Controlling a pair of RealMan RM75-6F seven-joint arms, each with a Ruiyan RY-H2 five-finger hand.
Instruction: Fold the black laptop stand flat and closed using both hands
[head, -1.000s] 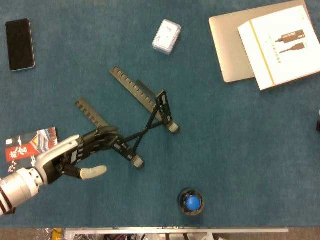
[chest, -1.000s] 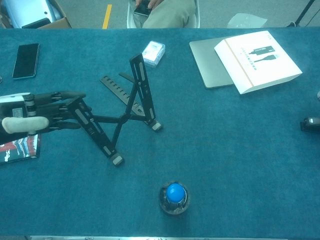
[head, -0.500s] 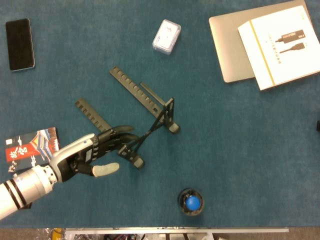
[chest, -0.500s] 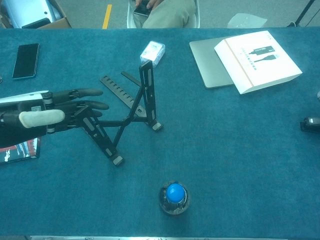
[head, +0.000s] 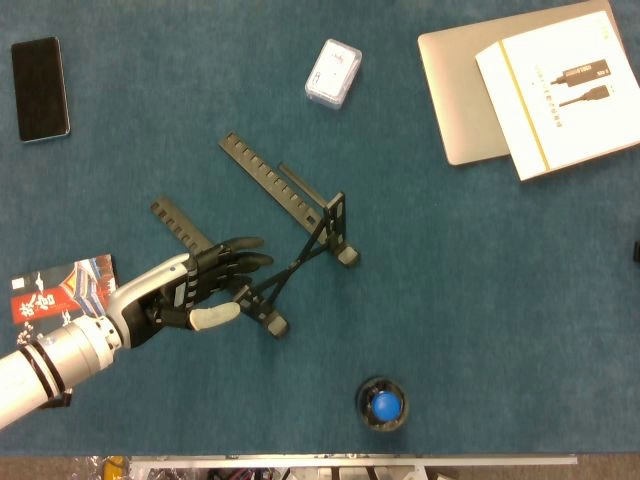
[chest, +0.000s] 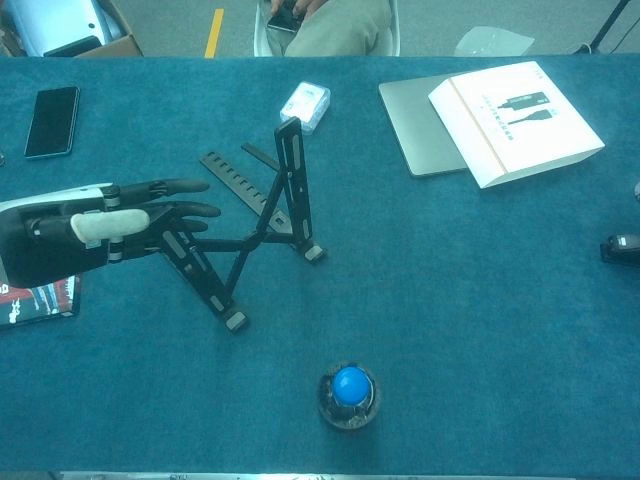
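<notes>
The black laptop stand (head: 290, 200) stands partly unfolded at the table's middle. Its two notched rails are joined by crossed struts, and the right rail (chest: 292, 180) tilts up steeply. My left hand (head: 195, 292) lies against the stand's left rail (head: 180, 225). Its fingers (chest: 175, 187) are stretched out straight across the rail and the pale-tipped thumb is in front, so nothing is gripped. A small dark part at the right edge (chest: 622, 247) may be my right hand; its fingers do not show.
A black phone (head: 40, 88) lies far left and a small white box (head: 333, 72) sits behind the stand. A silver laptop (head: 455, 90) carries a white carton (head: 555, 85). A dark bottle with a blue cap stands near the front edge. A red booklet (head: 60, 288) is by my left arm.
My left hand moved right across the left rail. The stand's right rail changed its tilt a little.
</notes>
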